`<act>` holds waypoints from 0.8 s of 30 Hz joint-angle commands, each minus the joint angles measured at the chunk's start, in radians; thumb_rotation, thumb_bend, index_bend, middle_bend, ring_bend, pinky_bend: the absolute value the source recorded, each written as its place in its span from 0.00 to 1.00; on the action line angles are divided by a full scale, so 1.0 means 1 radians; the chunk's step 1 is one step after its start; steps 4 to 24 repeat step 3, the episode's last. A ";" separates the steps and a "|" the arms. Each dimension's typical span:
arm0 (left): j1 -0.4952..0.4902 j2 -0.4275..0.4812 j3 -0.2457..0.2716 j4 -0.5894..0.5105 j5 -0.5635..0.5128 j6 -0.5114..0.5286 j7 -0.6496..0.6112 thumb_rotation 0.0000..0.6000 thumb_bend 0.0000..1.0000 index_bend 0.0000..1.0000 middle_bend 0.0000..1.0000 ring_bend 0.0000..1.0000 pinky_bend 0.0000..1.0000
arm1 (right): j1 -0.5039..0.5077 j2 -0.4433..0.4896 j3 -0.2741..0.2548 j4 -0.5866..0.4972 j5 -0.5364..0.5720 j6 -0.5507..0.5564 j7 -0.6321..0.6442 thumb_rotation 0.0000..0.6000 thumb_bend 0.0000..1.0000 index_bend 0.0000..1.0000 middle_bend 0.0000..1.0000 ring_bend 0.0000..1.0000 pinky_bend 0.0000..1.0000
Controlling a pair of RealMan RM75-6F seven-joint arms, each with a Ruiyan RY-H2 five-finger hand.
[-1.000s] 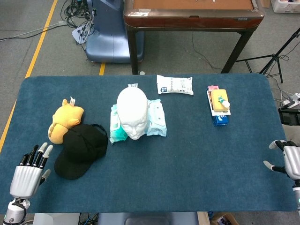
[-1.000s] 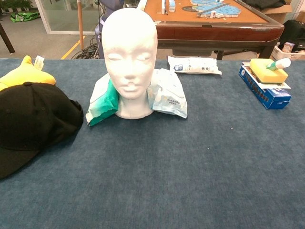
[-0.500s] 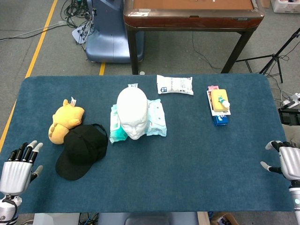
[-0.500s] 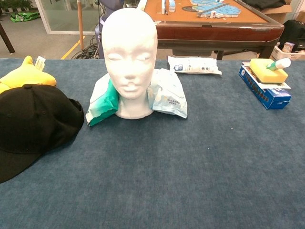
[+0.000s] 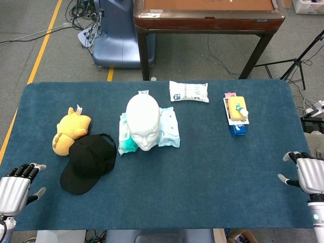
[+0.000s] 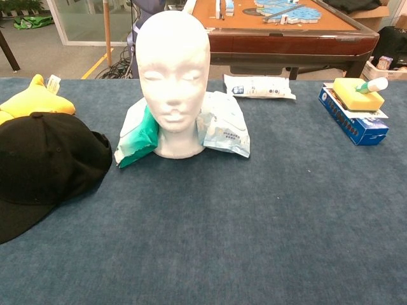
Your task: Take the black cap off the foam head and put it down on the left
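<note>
Cap [image 5: 88, 163] lies on the tabletop [image 5: 202, 182] left of the bare head [image 5: 143, 121], touching the yellow plush [image 5: 71, 132]. Wipe packs [image 5: 169, 126] flank the head. I see both hands, left [image 5: 14, 188] and right [image 5: 309, 174], at the near corners, fingers loose, holding nothing.

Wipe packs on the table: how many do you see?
3. One teal pack leans against the foam head's left side, one pale blue pack against its right, one white pack lies behind. More may be hidden behind the head.
</note>
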 commanded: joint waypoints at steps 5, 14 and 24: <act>-0.014 0.027 -0.004 -0.035 -0.076 -0.090 -0.022 1.00 0.00 0.36 0.39 0.34 0.46 | 0.017 -0.009 0.005 0.019 0.018 -0.034 0.002 1.00 0.08 0.45 0.45 0.36 0.55; -0.014 0.027 -0.004 -0.035 -0.076 -0.090 -0.022 1.00 0.00 0.36 0.39 0.34 0.46 | 0.017 -0.009 0.005 0.019 0.018 -0.034 0.002 1.00 0.08 0.45 0.45 0.36 0.55; -0.014 0.027 -0.004 -0.035 -0.076 -0.090 -0.022 1.00 0.00 0.36 0.39 0.34 0.46 | 0.017 -0.009 0.005 0.019 0.018 -0.034 0.002 1.00 0.08 0.45 0.45 0.36 0.55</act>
